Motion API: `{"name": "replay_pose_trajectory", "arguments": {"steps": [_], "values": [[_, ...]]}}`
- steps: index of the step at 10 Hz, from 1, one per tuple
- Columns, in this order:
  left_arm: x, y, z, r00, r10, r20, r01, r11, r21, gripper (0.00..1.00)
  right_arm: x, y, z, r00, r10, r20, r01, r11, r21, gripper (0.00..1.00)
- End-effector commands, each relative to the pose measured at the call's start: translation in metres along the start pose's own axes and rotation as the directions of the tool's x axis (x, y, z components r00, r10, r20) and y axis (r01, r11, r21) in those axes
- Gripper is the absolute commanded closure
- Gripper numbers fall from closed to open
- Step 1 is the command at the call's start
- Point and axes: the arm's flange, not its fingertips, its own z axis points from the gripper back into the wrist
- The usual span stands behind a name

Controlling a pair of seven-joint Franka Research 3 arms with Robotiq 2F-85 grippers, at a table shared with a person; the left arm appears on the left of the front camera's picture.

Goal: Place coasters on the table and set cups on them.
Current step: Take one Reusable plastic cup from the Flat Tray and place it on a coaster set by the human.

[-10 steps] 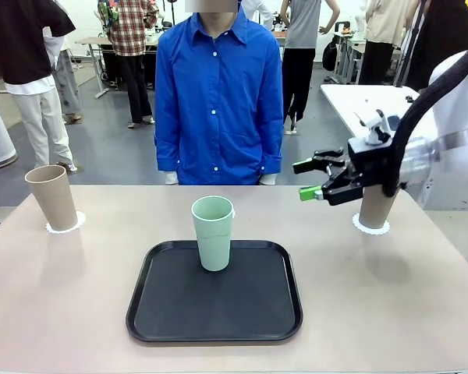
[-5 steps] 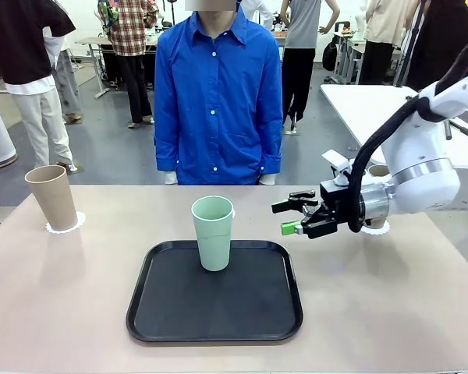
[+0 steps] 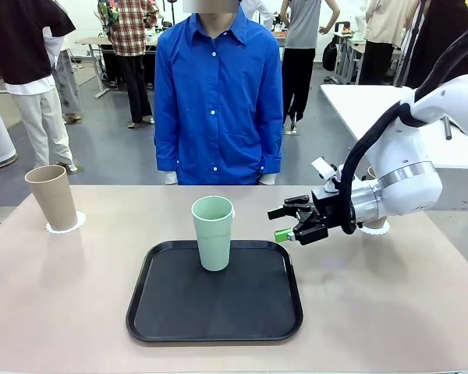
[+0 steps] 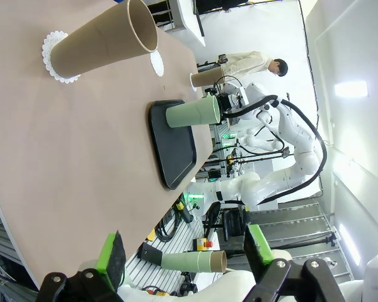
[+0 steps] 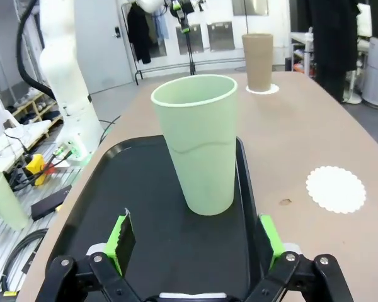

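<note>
R gripper [image 3: 281,224]: black, two-finger, green pads, on white arm. Jaws are spread wide and nothing is held. It is seen over the tray's far-right corner, near the mint cup but apart from it.
Mint cup [image 3: 213,232]: pale mint-green tapered tumbler, no handle, upright on the tray's far half. In R wrist view it is framed just ahead of the fingers [image 5: 121,236], untouched.
Tray [image 3: 218,319]: flat black rounded-square tray at mid-table.
Table [image 3: 62,312]: wide beige-tan tabletop; its near edge is cut off by the frame.
L tan cup [image 3: 53,197]: tan-brown tapered tumbler, upright at the far-left corner on a scalloped white paper doily [image 3: 72,225]. The doily is mostly covered by the base.
R tan cup [image 4: 205,78]: second tan-brown tumbler. In front view it is almost wholly hidden behind the R arm. Its doily [image 3: 378,230] is seen in part under the arm.
Bare doily [image 5: 336,189]: third white scalloped disc, flat on the table beside the tray, apart from it, w/ nothing on it.
L gripper [image 4: 184,255]: only the finger ends are seen at the bottom edge. Jaws are wide apart, nothing betw. them, well apart from all cups.
Person [image 3: 218,101]: blue button shirt, at the far side; hands can't be made out.
Speck [image 5: 285,202]: small dark mark betw. tray and bare doily; what it is can't be told.
</note>
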Motion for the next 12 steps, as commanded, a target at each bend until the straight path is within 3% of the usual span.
{"name": "replay_pose_trajectory", "arguments": {"steps": [1, 5, 9, 12], "values": [[-0.002, -0.002, 0.000, 1.000, 0.002, 0.004, -0.002, 1.000, 0.004, 0.00, 0.001, 0.001, 0.001, 1.000, -0.012, 0.014, 0.012, 1.000, 0.003, 0.00], [-0.002, -0.002, 0.000, 1.000, 0.002, 0.004, -0.002, 1.000, 0.004, 0.00, 0.000, 0.000, 0.001, 1.000, -0.002, 0.004, 0.002, 1.000, 0.000, 0.00], [-0.002, -0.002, 0.000, 1.000, 0.002, 0.004, -0.002, 1.000, 0.004, 0.00, -0.009, -0.009, -0.029, 0.999, 0.034, 0.018, -0.032, 0.997, -0.071, 0.00], [-0.002, -0.002, 0.000, 1.000, 0.002, 0.004, -0.002, 1.000, 0.004, 0.00, -0.018, -0.012, -0.047, 1.000, 0.011, 0.026, -0.011, 1.000, -0.018, 0.00]]}}
